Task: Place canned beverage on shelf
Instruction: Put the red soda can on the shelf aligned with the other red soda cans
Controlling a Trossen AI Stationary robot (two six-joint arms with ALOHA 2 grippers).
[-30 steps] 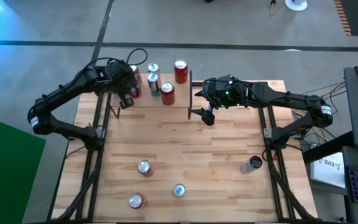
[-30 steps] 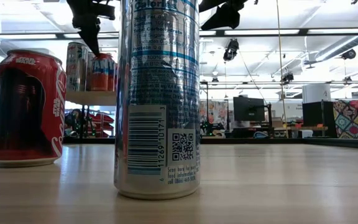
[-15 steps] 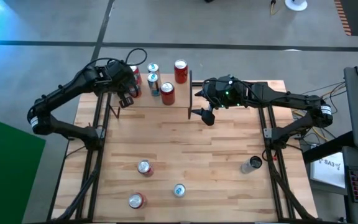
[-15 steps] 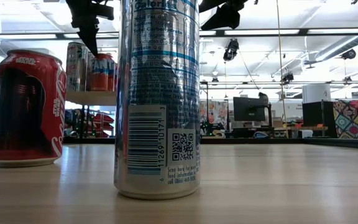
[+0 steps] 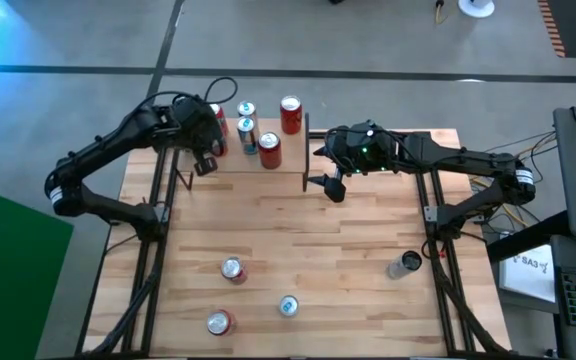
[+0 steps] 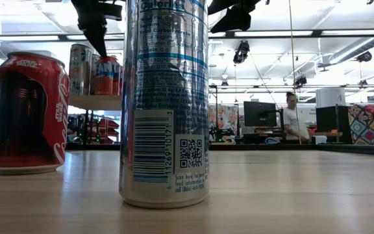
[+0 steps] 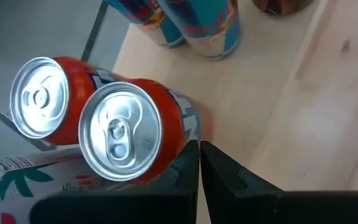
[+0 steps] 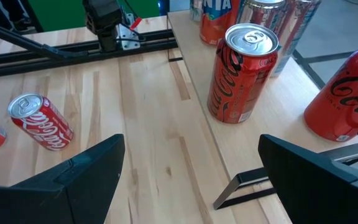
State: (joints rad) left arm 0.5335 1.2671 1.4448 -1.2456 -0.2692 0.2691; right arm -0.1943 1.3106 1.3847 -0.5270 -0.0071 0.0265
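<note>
The shelf stands at the table's far left and carries several upright cans: two orange ones, two tall blue ones and two red cola cans. My left gripper is shut, slanting down over the shelf's left part, its tips right beside the nearer orange can. My right gripper hangs open and holds nothing above the table, just right of the shelf's black upright. More cans stand on the near tabletop: a red one, a blue one and another red one. My left gripper's shut fingertips stand at the side wall of the nearer orange can, coming slanting down from above. I cannot tell whether they touch it. The can stands upright on the shelf board.
A dark can or glass stands near the table's right edge. In the low view a tall silver-blue can and a red cola can fill the foreground. A person is in the room far behind. Bare tabletop lies mid-table.
</note>
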